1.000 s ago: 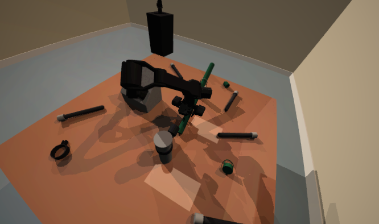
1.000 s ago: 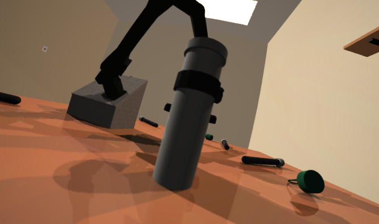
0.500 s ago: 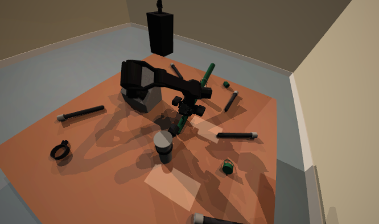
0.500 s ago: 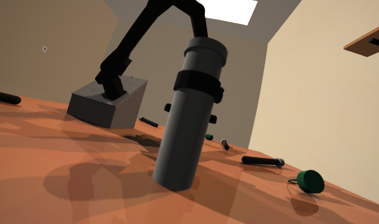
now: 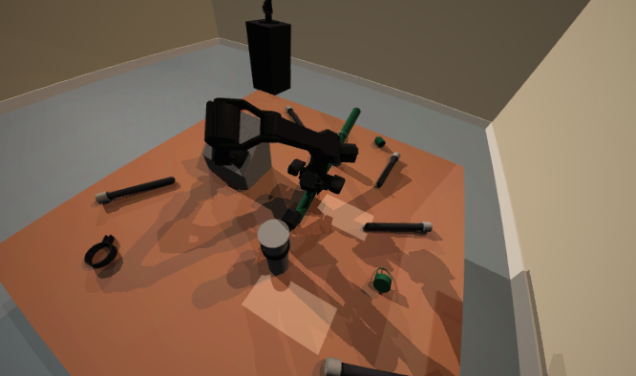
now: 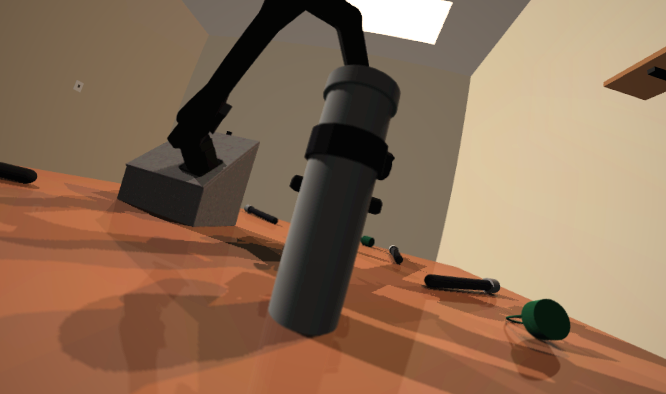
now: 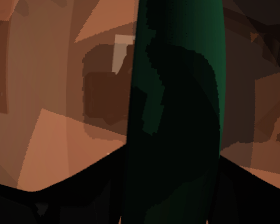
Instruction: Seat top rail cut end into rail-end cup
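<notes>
The green top rail (image 5: pixel 350 119) (image 7: pixel 180 83) slants from the back of the mat down toward the big post (image 5: pixel 275 261) (image 6: pixel 323 235). The post is dark grey with a grey cap (image 5: pixel 273 233) (image 6: pixel 361 82). A black brace band (image 6: pixel 345 142) sits just under the cap. The rail's lower end meets the black rail-end cup (image 5: pixel 291 219) beside the post; I cannot tell how deep it sits. My gripper (image 5: pixel 313 185) (image 7: pixel 166 154) is shut on the rail at its middle, one finger on each side. In the exterior view the post hides the rail and most of the gripper.
Loose dark posts with grey caps (image 5: pixel 134 189) (image 5: pixel 398 227) (image 5: pixel 388 169) lie on the orange mat (image 5: pixel 175 310). A black band ring (image 5: pixel 95 251), a green loop cap (image 5: pixel 382 282) (image 6: pixel 545 319) and a small green cap (image 5: pixel 379 141) lie apart. The arm's base block (image 5: pixel 243 167) stands behind.
</notes>
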`<state>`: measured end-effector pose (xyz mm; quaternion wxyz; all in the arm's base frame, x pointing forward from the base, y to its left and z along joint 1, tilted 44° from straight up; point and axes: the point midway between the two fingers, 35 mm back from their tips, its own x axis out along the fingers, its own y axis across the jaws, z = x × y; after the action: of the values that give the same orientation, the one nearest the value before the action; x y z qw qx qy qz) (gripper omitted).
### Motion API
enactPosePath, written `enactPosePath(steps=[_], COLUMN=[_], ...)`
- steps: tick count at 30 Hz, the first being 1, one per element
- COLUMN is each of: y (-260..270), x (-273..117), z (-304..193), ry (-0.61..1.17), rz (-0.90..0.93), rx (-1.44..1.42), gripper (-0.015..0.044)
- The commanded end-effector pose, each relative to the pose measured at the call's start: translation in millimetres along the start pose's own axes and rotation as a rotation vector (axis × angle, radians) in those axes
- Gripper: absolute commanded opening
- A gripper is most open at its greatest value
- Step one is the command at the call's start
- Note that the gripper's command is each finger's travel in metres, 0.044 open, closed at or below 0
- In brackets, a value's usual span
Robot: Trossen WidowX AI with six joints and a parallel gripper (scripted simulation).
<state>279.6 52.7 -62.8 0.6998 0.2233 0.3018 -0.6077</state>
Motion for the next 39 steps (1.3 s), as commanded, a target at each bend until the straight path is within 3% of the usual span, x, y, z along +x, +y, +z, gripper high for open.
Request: enactPosePath(steps=[1, 18, 39], y=[2, 7, 7], x=[-13, -71, -68], z=[0, 15, 14], ry=[-0.044, -0.28, -0.266], rz=[0.007, 0.028, 0.017], rx=[-0.008, -0.023, -0.022], gripper=[0.0, 0.0, 0.0])
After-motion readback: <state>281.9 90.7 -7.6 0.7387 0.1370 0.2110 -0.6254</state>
